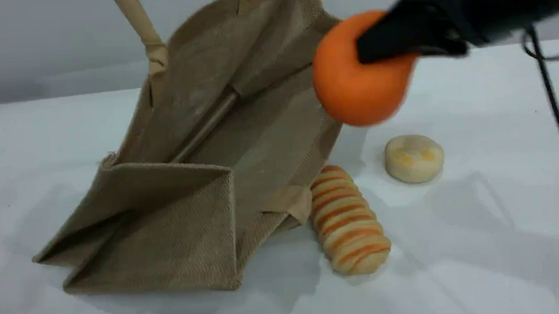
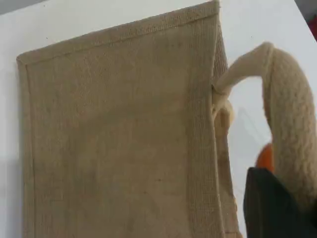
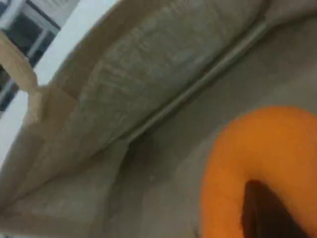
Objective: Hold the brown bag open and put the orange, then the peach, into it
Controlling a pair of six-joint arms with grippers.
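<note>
Orange held at the bag's mouth
Right claw [image 1: 394, 55] clamps the orange [image 1: 353, 92] at the brown bag [image 1: 239, 130]; left claw [image 2: 277, 208] pinches its rope handle [image 2: 292, 129].

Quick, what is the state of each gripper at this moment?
Left gripper: closed on the rope handle of the brown bag.
Right gripper: closed on the orange, at the bag's opening.

tan bag [image 1: 239, 130], bright orange fruit [image 1: 353, 94], orange-striped loaf [image 1: 349, 220].
</note>
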